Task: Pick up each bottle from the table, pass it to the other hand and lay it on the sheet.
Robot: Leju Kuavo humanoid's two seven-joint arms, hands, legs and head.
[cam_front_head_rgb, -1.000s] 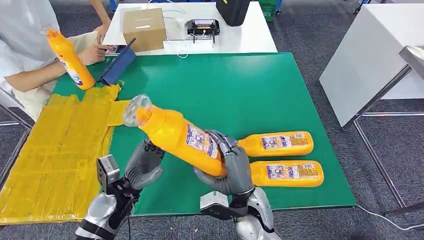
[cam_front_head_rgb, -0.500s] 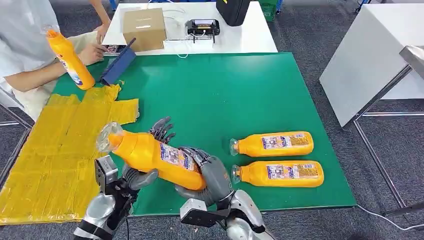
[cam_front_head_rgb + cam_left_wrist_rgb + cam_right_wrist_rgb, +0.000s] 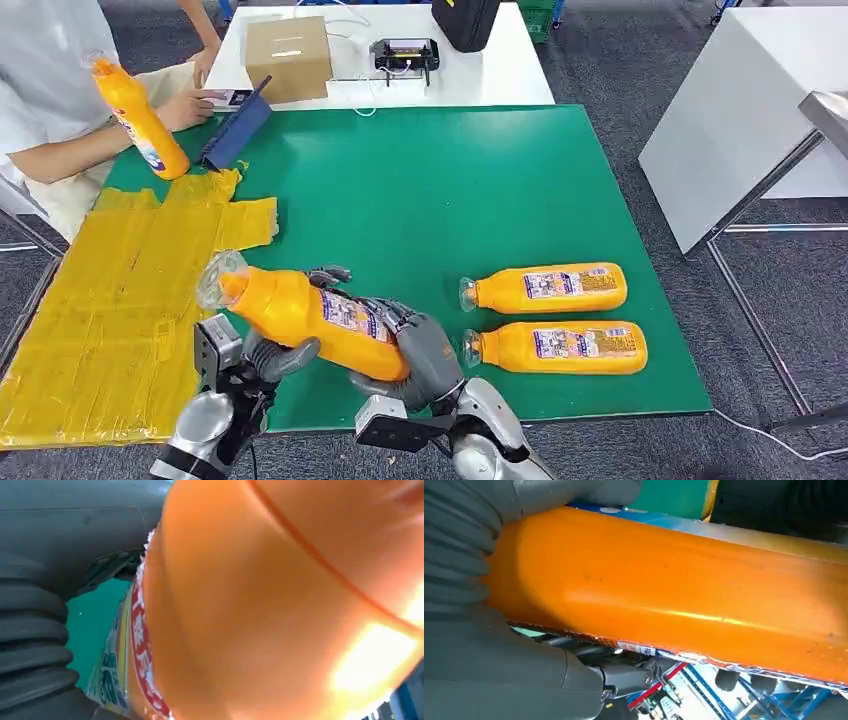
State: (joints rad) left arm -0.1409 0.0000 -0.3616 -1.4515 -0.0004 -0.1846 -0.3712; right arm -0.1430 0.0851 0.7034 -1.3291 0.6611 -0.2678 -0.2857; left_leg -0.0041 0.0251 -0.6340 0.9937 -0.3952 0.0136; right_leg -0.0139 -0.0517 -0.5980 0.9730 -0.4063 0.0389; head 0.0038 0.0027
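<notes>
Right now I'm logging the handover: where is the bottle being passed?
In the head view the bottle sits low and left of centre, held between the left hand and right hand, over the green mat's near edge.

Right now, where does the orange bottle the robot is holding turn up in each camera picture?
Head view: held bottle, low centre-left, between both hands.
Left wrist view: held bottle, its orange body close up.
Right wrist view: held bottle, an orange bar across.
Shared landmark: its printed label.

Lab: green-matted test table [image 3: 480, 190], grey carpet [image 3: 620, 70].
</notes>
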